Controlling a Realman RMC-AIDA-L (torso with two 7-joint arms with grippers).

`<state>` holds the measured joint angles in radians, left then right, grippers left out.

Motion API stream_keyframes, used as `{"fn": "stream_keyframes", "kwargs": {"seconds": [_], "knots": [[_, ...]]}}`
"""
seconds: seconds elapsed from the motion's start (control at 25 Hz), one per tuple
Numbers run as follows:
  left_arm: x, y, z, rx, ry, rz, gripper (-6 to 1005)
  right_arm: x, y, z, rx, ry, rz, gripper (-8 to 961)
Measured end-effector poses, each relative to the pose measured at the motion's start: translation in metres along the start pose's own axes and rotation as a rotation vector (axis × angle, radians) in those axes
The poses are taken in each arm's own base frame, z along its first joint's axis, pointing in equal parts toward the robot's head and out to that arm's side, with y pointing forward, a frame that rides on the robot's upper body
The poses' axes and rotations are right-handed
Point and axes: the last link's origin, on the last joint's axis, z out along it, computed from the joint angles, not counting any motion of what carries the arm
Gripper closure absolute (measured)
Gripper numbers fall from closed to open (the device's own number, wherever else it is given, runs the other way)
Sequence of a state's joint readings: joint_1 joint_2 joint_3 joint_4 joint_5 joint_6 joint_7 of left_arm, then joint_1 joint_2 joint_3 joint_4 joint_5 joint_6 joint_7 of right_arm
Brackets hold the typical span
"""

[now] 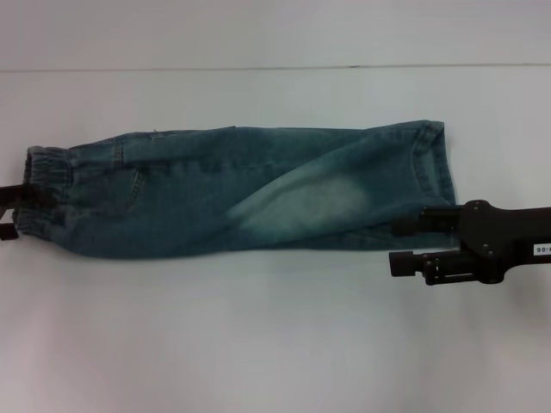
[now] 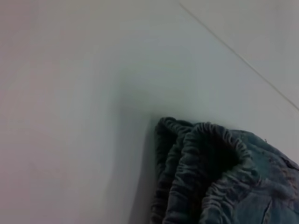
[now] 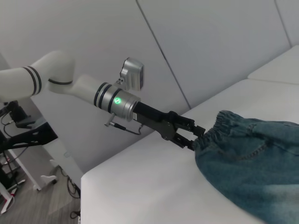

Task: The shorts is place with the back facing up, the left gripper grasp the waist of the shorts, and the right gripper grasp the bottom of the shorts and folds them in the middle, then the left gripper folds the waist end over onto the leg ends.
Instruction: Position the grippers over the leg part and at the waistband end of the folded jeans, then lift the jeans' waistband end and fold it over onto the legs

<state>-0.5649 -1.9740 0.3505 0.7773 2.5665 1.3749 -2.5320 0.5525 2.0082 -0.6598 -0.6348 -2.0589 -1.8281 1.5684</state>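
Note:
The blue denim shorts lie flat, folded lengthwise, stretched left to right across the white table. Their ruffled waist is at the left end, and the bottom of the shorts, with the stitched leg ends, is at the right. My left gripper sits at the waist's outer edge; the right wrist view shows this left gripper with its fingers apart around the waist. My right gripper stands open at the near right corner, one finger above the hem. The bunched waist is at the lower right of the left wrist view.
A seam in the white tabletop runs behind the shorts. Bare white tabletop lies in front of the shorts. The right wrist view shows the table's left edge, with floor and equipment stands beyond it.

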Motion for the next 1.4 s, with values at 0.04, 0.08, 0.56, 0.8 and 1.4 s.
{"fn": "stream_keyframes", "kwargs": {"seconds": [0.04,0.08,0.56,0.8,1.4], "knots": [[0.0,0.0,0.002,0.008,-0.006,-0.005,68,0.0,0.0,0.0,0.002,0.0,0.001,161],[0.0,0.001,0.004,0.016,-0.012,-0.006,68,0.0,0.0,0.0,0.002,0.0,0.001,162],[-0.001,0.002,0.014,0.04,-0.011,-0.005,73,0.001,-0.004,0.003,0.031,-0.002,0.003,165],[0.0,0.003,0.016,0.047,-0.003,0.001,391,0.001,-0.004,0.004,0.032,-0.003,0.005,167],[0.0,0.006,0.02,0.045,0.002,0.02,761,0.005,-0.007,0.013,0.043,0.027,0.004,171]]}}
